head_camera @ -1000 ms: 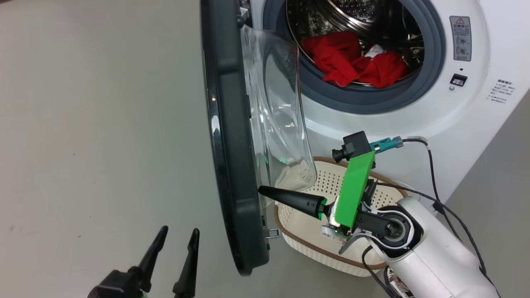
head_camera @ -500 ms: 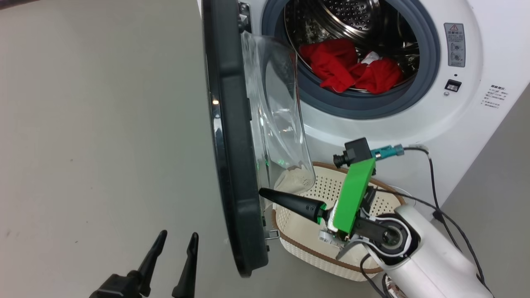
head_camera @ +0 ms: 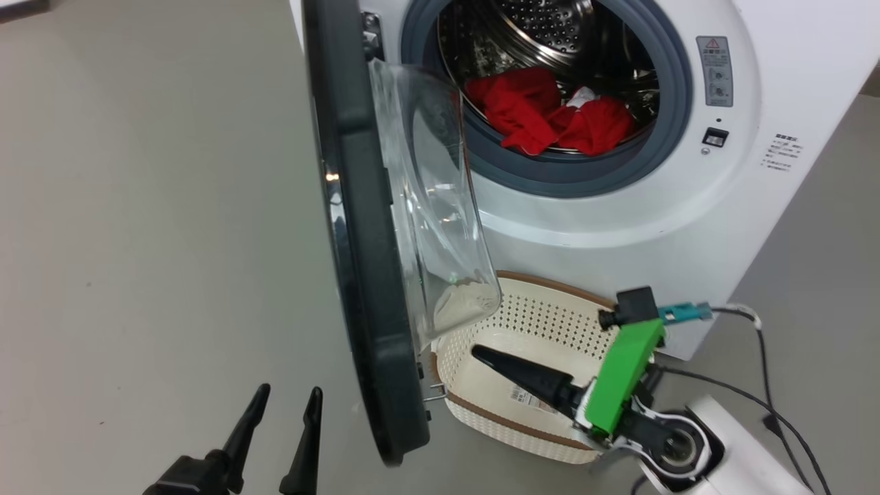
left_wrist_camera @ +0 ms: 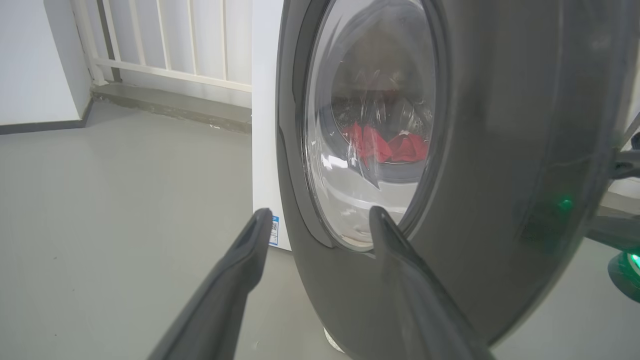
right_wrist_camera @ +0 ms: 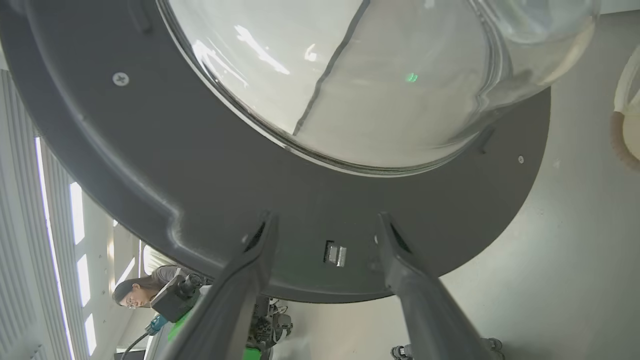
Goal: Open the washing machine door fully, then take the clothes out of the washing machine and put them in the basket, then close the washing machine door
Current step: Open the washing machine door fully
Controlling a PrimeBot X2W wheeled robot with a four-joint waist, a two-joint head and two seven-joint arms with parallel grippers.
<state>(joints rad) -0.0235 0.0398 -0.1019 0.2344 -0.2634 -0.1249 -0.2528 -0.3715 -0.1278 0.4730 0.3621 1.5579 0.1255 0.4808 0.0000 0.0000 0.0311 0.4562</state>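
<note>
**Right gripper (right_wrist_camera: 326,222) opens and backs off the washing machine door (head_camera: 357,227)**

Its two fingers now stand wide apart with nothing between them. A second ago they were pressed together at the door's inner rim. The gripper has drawn back and hangs over the cream basket (head_camera: 550,316), clear of the rim. The door stands edge-on in the head view, about square to the front of the washing machine (head_camera: 619,220). The red clothes (head_camera: 543,117) lie in the drum (head_camera: 550,27) as before. Left gripper (head_camera: 290,392) stays open and empty, low beside the door's outer face. The head camera has shifted as well.
</note>
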